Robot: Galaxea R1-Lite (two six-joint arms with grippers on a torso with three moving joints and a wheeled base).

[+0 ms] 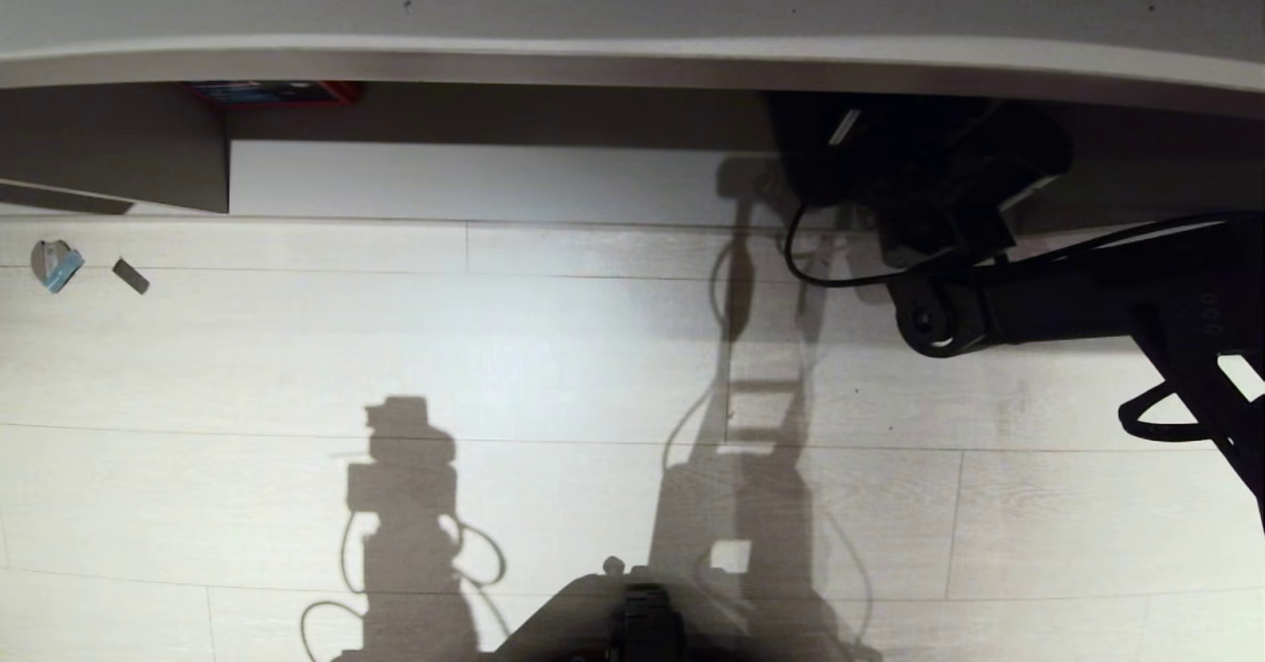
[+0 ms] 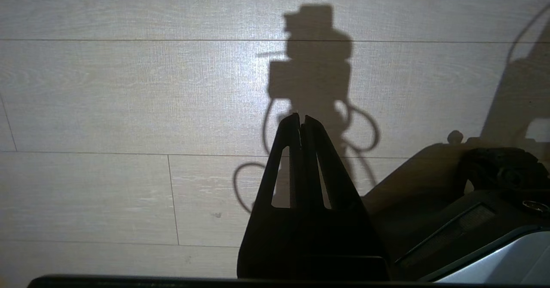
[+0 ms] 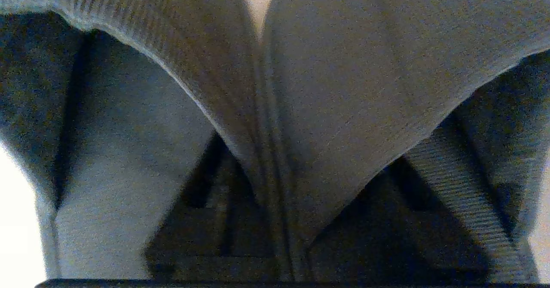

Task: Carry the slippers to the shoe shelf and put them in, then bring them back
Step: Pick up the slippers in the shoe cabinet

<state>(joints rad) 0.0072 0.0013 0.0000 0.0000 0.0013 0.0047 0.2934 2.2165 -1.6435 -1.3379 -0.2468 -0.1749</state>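
Pale wood-plank floor (image 1: 494, 346) fills the head view, crossed by the robot's own shadows, and along its far edge runs the shoe shelf (image 1: 632, 40), its top board overhanging a dark compartment. Right arm reaches in under that board, and the right hand (image 1: 919, 148) is deep in the shadow there. Up close in the right wrist view, the slippers (image 3: 275, 86) sit side by side, their inner walls squeezed together between the dark fingers (image 3: 215, 202), so the hand is pinching the pair. Left hand (image 2: 302, 118) hangs over bare floor beside the base, fingers pressed together, holding nothing.
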